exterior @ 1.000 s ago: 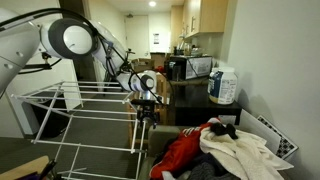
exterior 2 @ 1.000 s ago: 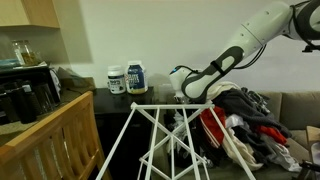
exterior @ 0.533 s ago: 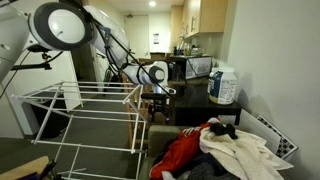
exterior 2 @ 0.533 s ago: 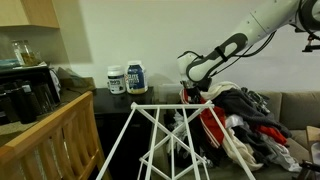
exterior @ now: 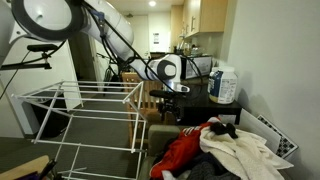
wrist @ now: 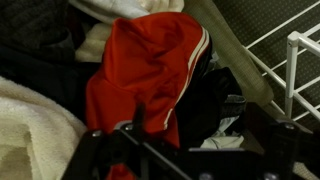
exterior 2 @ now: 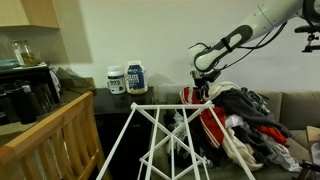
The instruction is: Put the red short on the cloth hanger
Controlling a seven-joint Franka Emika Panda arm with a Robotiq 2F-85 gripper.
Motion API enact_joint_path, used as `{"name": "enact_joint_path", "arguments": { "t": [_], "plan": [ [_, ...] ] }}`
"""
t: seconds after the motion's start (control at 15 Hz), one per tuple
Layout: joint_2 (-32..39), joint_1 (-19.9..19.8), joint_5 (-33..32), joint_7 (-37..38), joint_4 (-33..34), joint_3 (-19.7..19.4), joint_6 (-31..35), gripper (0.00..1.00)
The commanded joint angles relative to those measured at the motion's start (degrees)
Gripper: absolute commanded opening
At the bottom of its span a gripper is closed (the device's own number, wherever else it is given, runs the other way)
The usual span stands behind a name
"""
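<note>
The gripper (exterior: 172, 104) hangs just off the front edge of the dark bench (exterior: 196, 106), at the end nearest the heap of clothes (exterior: 238, 150). In the wrist view its jaws look spread with nothing between them, though they are dim and blurred. The red short (wrist: 148, 72), with white side stripes, lies crumpled on the heap below the gripper, apart from it; in an exterior view it shows as red cloth (exterior 2: 211, 126) beneath the gripper (exterior 2: 203, 92). The white cloth hanger (exterior: 88, 101) stands beside the bench's corner, bare.
</note>
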Motion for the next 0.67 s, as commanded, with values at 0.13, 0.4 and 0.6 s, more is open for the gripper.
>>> {"name": "enact_joint_path", "arguments": {
  "t": [0.13,0.4,0.6],
  "plan": [
    [-7.8,-2.2,1.8,-0.7,-11.1,-1.0,4.4,1.00],
    [-10.3,-2.7,1.6,-0.8,-16.1,-1.8,6.1,1.00],
    [-10.4,-2.4,-0.3,-0.4,-18.8,-2.8,9.0,1.00]
  ]
}}
